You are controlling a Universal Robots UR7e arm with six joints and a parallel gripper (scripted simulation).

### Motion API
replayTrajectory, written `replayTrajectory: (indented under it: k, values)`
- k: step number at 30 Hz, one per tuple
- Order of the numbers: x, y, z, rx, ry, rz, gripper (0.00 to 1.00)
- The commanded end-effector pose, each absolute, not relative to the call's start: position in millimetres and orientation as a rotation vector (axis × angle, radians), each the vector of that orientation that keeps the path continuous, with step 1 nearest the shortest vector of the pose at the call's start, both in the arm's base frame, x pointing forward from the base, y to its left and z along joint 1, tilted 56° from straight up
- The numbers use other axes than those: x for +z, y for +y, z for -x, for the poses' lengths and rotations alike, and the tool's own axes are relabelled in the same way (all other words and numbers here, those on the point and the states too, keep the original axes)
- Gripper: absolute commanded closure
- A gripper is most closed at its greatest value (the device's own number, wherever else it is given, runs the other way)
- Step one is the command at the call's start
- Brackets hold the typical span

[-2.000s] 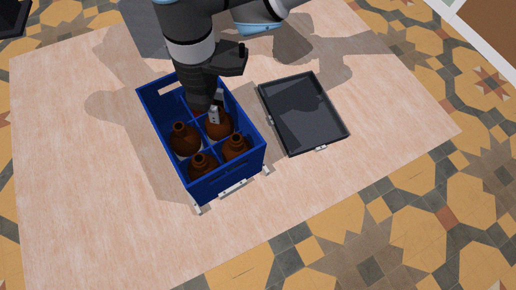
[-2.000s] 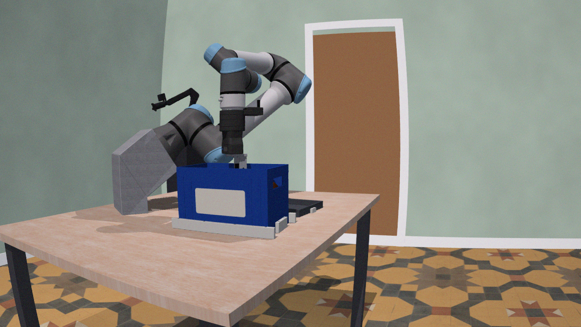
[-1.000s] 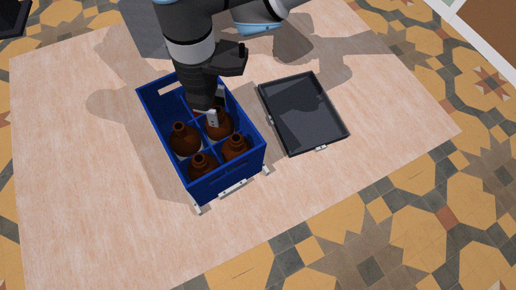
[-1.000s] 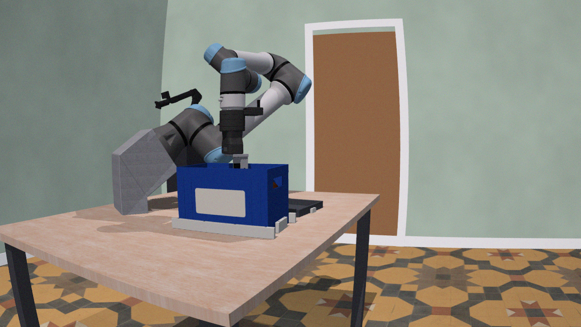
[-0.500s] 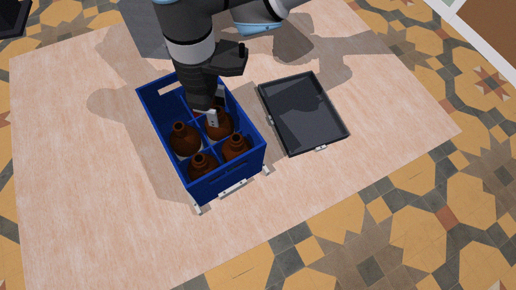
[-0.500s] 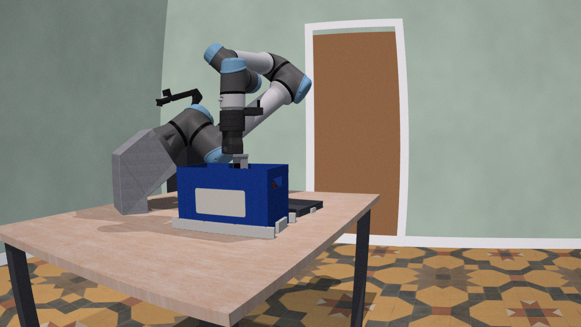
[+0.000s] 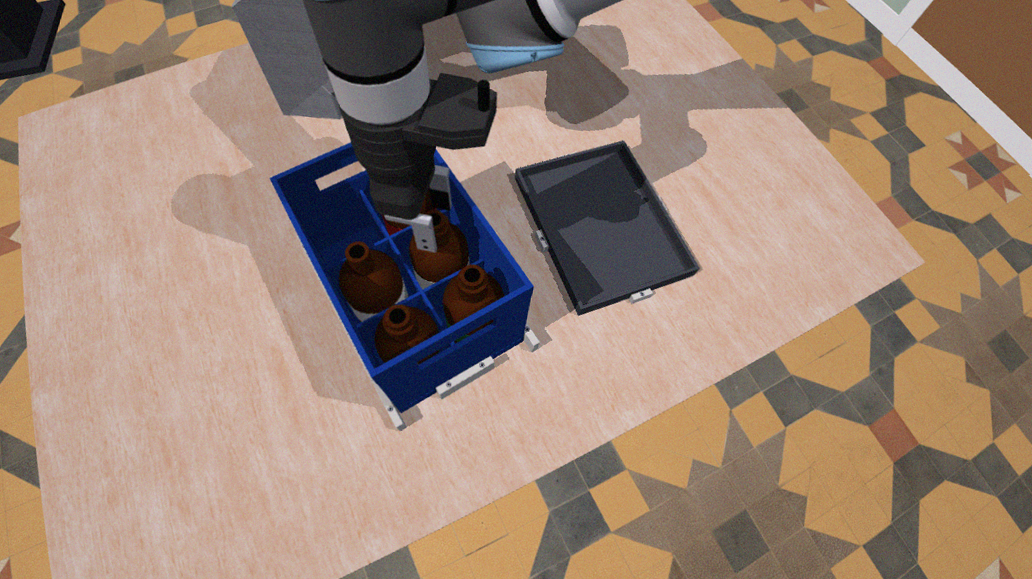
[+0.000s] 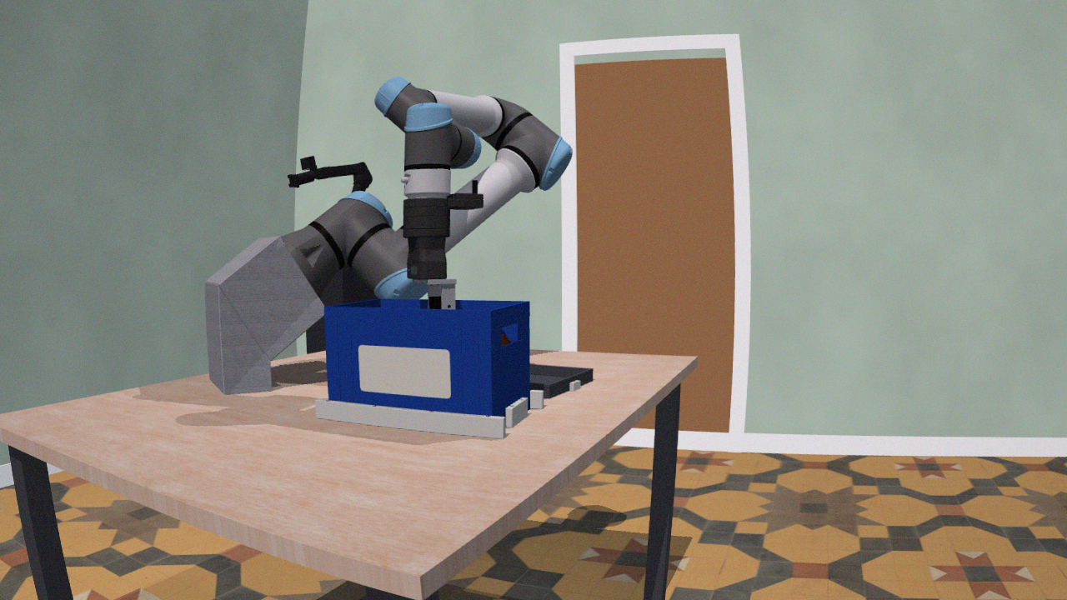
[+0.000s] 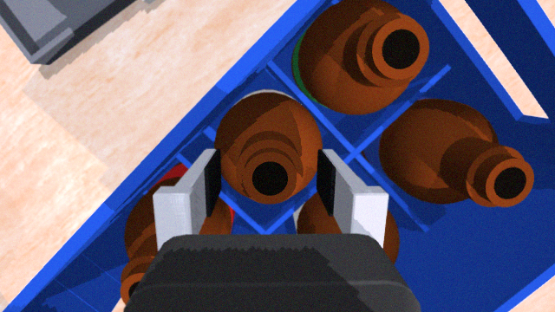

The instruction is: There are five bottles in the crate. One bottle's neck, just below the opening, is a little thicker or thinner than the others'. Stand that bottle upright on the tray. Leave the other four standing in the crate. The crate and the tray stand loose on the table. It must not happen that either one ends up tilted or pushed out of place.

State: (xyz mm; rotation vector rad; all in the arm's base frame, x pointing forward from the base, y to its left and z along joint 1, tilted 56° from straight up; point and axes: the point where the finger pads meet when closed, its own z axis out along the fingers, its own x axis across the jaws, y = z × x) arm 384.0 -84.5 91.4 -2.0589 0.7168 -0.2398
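Note:
A blue crate [image 7: 454, 369] [image 8: 477, 357] [image 9: 455, 260] with divided cells holds brown bottles, all upright. My gripper [image 7: 426, 223] [image 8: 442, 294] [image 9: 269, 169] is open, its fingers reaching just into the crate top. In the wrist view the fingers stand on either side of one bottle's neck [image 9: 264, 126] with a gap on each side. That bottle [image 7: 439, 252] is in the cell row nearest the tray. Other bottles [image 9: 347, 69] [image 9: 434, 152] [image 7: 366, 276] [image 7: 470, 291] [image 7: 404, 330] stand in neighbouring cells. One more bottle [image 9: 139, 234] is partly hidden under my left finger. The dark grey tray [image 7: 609, 237] [image 8: 559, 375] [image 9: 39, 22] is empty.
The tray lies just to the right of the crate on the wooden table [image 7: 167, 419] [image 8: 298, 477]. Small grey stops [image 7: 457, 387] [image 8: 418, 419] sit along the crate's base. The robot's grey pedestal [image 8: 246, 321] stands behind the crate.

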Motion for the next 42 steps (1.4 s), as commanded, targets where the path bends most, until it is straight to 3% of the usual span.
replayTrajectory:
  k: [1,38,39,42]
  values:
    - [94,-88,-382,-0.241,0.717,2.059,0.0]
    - [135,-140,-351,-0.241,0.717,2.059,0.0]
    - [135,-140,-351,-0.241,0.717,2.059,1.0]
    - [135,-140,-351,-0.241,0.717,2.059,1.0]
